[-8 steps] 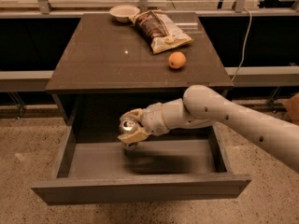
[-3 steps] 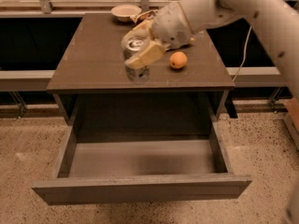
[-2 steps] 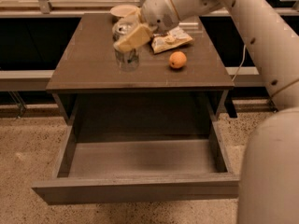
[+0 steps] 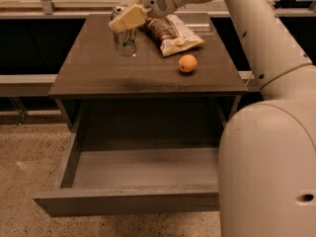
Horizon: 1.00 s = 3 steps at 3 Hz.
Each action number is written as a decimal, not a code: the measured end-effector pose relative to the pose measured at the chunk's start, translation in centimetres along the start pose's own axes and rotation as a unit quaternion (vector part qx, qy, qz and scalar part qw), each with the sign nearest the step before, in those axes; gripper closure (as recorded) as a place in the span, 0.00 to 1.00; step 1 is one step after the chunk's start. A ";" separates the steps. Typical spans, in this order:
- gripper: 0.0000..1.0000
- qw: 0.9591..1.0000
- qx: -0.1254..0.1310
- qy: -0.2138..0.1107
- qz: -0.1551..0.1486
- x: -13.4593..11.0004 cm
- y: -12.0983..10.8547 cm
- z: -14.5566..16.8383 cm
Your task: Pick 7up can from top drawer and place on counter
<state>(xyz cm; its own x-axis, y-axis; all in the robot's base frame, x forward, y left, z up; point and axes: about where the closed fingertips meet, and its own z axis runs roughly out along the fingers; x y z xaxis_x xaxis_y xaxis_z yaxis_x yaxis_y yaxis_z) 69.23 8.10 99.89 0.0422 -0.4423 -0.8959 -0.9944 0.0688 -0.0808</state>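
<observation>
Count: 1 7up can [image 4: 126, 42], 1 snack bag [image 4: 174, 34], 1 orange [image 4: 187, 63], 1 arm [image 4: 256, 43] w/ 1 gripper [image 4: 125, 20]. Gripper is at the back-left of the table [image 4: 98, 78], clamped on the can's upper part, cream finger pads [image 4: 129, 17] across it. Can is upright, base held several cm above the table. Bag lies just right of the can, near the back edge. Orange sits apart from both, toward front-right.

Table top is dark grey-brown, glossy, w/ a faint smudge-like shadow near the front edge. Below it the top drawer [image 4: 123, 201] is pulled out, grey floor showing. Arm's big white segment fills the lower-right foreground and covers the drawer's right end. Room: beige speckled floor [image 4: 24, 157], a low ledge on either side of the cabinet, dark behind.
</observation>
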 end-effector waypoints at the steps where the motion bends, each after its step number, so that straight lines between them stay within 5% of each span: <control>1: 0.86 0.999 0.014 0.006 0.034 1.7 -1.8 1.9; 2: 0.62 0.998 0.007 0.011 0.067 4.8 -2.6 4.7; 3: 0.39 0.998 0.004 0.011 0.067 4.8 -2.5 5.1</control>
<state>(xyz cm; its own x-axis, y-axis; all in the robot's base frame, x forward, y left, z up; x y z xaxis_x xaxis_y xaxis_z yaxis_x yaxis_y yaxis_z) 72.46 10.38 93.50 -0.0940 -0.4478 -0.8892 -0.9901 0.1358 0.0363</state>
